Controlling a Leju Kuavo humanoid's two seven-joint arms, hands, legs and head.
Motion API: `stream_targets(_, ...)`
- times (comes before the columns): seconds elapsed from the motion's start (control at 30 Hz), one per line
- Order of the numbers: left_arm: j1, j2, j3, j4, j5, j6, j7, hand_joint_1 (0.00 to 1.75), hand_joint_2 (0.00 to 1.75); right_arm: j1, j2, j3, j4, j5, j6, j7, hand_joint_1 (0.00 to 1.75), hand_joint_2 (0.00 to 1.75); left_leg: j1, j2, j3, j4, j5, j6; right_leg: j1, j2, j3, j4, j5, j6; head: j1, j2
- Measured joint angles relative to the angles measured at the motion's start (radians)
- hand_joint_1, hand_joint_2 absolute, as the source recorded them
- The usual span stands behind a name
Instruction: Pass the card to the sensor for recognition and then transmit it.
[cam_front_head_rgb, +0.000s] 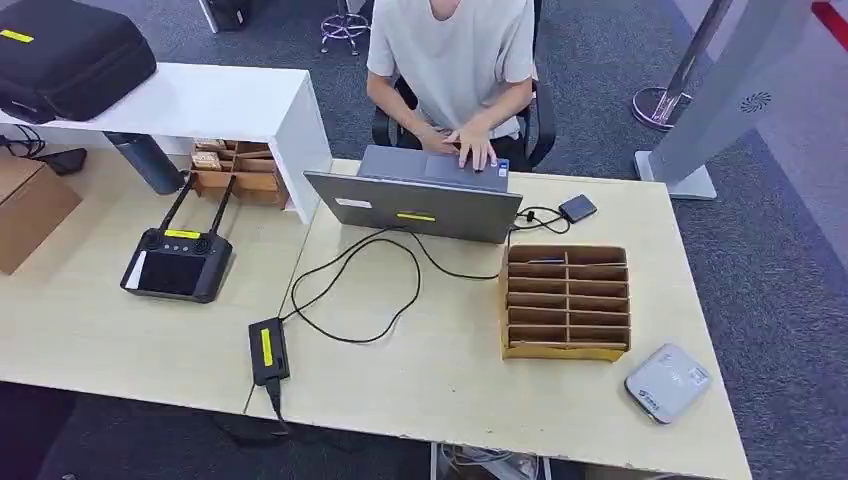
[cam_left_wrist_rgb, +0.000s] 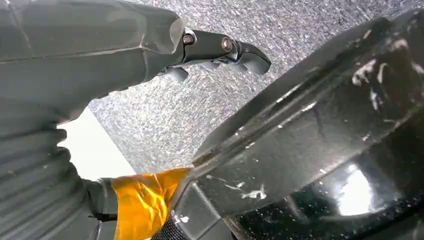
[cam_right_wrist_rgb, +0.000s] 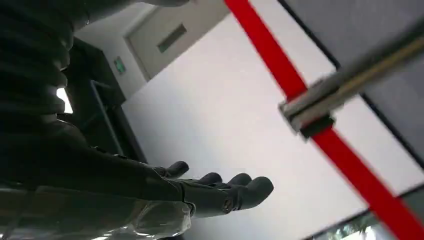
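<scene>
Grey speckled carpet lay under the left hand in the left wrist view, where the arm hung low; its dark fingers were slightly bent, apart, and carried nothing. The right hand in the right wrist view was likewise released, its fingers stretched out side by side against a pale wall and ceiling with a red stripe, no card between them.

Outward from the hands, the head view showed the light wooden surface. Near its right front corner sat a small white, rounded-cornered box, which was probably the card sensor, though its markings were too small to read. Just beside it stood a brown cardboard organiser with rows of narrow slots; a thin bluish sliver in one of its top slots might have been a card, but this could not be settled. No card was plainly visible elsewhere.

Farther back, a person in a white T-shirt typed on a grey laptop.

With both hands free and away from the surface, the scene fitted either a card waiting in the organiser or a card already scanned and handed on.
</scene>
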Motion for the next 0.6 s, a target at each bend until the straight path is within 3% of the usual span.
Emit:
stream_targets(0.13,-0.007,-0.001,0.000,0.000,-0.017,-0.016,0.021,0.00,1.75,-0.010,0.187,-0.017,0.056,0.015,0.122,-0.046,0.00,1.75,0.001,0.004,0.002,-0.001,-0.002,-0.003,0.002,0.003,-0.001,0.000,-0.002,-0.003,0.001,0.000)
stream_targets(0.2,-0.010,-0.001,0.000,0.000,-0.024,-0.026,0.029,0.00,1.75,-0.036,0.275,-0.021,0.129,0.023,0.130,-0.067,0.00,1.75,0.002,0.006,0.003,-0.001,-0.002,-0.003,0.003,0.005,-0.001,0.001,-0.002,-0.003,0.001,0.000)
stream_targets(0.3,-0.013,-0.002,0.000,0.000,-0.035,-0.028,0.039,0.00,1.75,-0.081,0.380,-0.022,0.258,0.060,0.091,-0.084,0.00,1.75,0.002,0.009,0.004,-0.002,-0.002,-0.004,0.003,0.008,0.001,0.001,-0.001,-0.004,0.000,0.000)
stream_targets(0.37,-0.015,-0.003,0.000,0.000,-0.038,-0.026,0.048,0.00,1.75,-0.124,0.436,-0.022,0.371,0.082,0.026,-0.080,0.00,1.75,0.002,0.011,0.006,-0.003,-0.002,-0.004,0.003,0.011,0.001,0.001,-0.001,-0.005,0.001,0.000)
stream_targets(0.47,-0.017,-0.004,0.000,0.000,-0.043,-0.023,0.055,0.00,1.75,-0.191,0.500,-0.021,0.559,0.092,-0.055,-0.063,0.00,1.75,0.002,0.011,0.006,-0.003,-0.002,-0.004,0.003,0.011,0.000,0.002,-0.001,-0.005,0.001,0.000)
stream_targets(0.6,-0.017,-0.004,0.000,0.000,-0.045,-0.021,0.059,0.00,1.75,-0.253,0.550,-0.021,0.720,0.087,-0.080,-0.050,0.00,1.75,0.002,0.011,0.006,-0.003,-0.001,-0.005,0.003,0.011,0.000,0.002,-0.001,-0.005,0.001,0.000)
